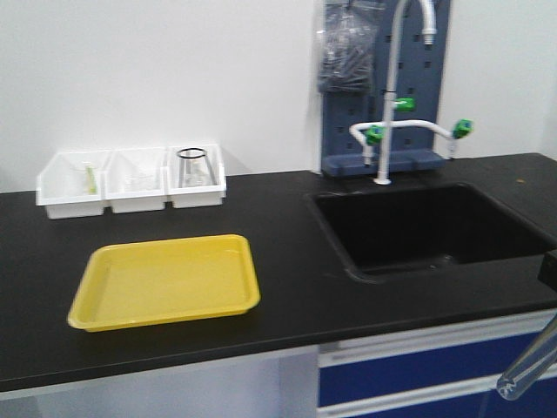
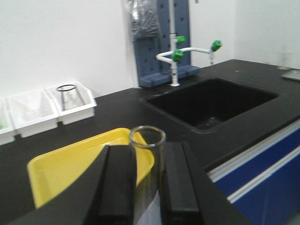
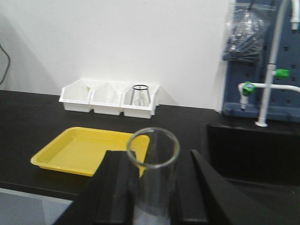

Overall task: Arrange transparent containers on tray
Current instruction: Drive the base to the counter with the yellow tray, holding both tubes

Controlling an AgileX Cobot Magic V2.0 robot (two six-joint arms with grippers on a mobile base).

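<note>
yellow tray (image 1: 165, 283) on black desk (image 1: 287, 261), no tubes in it yet. left pincer (image 2: 146, 152) pinches glass tube (image 2: 147, 171) just short of tray; right pincer (image 3: 152, 159) pinches 2nd tube (image 3: 153, 190) well right of tray, both prob held to lay flat

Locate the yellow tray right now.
In the front view the yellow tray lies on the black counter, left of the sink and just in front of the three white bins.

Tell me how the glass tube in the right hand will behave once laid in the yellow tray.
The tube looks round and smooth, so it will probably roll on the flat tray until its raised rim stops it. Thin clear glass: likely light, fragile and slippery.
</note>
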